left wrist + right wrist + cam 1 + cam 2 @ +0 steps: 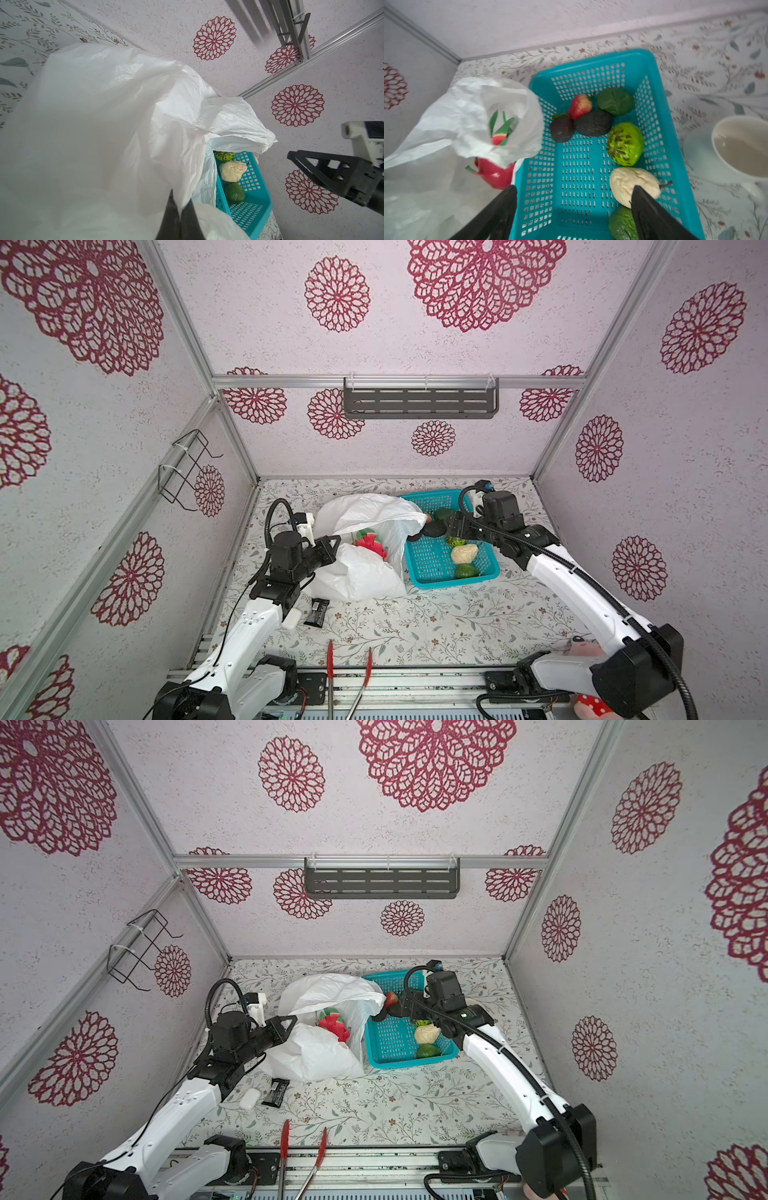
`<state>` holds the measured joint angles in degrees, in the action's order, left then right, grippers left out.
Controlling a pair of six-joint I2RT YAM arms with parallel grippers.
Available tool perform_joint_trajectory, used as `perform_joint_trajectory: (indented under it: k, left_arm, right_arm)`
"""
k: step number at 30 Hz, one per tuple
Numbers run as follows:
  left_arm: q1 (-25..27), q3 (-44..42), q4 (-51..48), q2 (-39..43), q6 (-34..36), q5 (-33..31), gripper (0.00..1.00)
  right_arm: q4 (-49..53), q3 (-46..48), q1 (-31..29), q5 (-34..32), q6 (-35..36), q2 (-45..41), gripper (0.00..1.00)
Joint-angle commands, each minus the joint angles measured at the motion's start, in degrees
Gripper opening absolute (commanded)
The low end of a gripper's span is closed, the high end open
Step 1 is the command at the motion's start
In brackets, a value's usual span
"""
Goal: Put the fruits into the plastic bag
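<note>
plastic bag: spiky fruit inside; teal basket: cream fruit, green fruit

Both top views look steeply down from high at the front over the whole table. Wrist cameras sit close, both catching the teal basket and plastic bag.

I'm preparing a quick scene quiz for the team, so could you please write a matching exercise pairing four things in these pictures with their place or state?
Things:
1. spiky red fruit
2. cream fruit
3. left gripper
4. red tongs

Place or state:
A. in the teal basket
B. shut on the edge of the plastic bag
C. inside the plastic bag
D. at the near edge of the table

Pairs: 1-C, 2-A, 3-B, 4-D
</note>
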<state>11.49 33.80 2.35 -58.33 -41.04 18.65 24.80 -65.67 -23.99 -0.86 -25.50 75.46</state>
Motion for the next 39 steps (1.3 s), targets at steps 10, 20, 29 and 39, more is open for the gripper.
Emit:
perform_joint_trajectory:
  k: [10,20,29,39]
  left_arm:
    - [0.55,0.76,2.04,0.40,-0.91,-1.43,0.00]
    - [0.62,-0.31,2.95,1.46,-1.37,-1.93,0.00]
    - [0.82,-0.40,2.79,1.55,-1.72,-1.78,0.00]
    - [1.17,-0.58,2.92,0.94,-1.94,-1.80,0.00]
  right_arm:
    - [6.43,4.23,3.16,-0.32,-13.02,9.35,0.85]
    - [-0.03,4.19,5.08,0.03,-15.37,17.16,0.89]
    - [-5.48,5.30,5.09,0.93,-15.89,22.61,0.70]
    - [-8.05,7.62,4.42,1.19,-8.95,17.17,0.39]
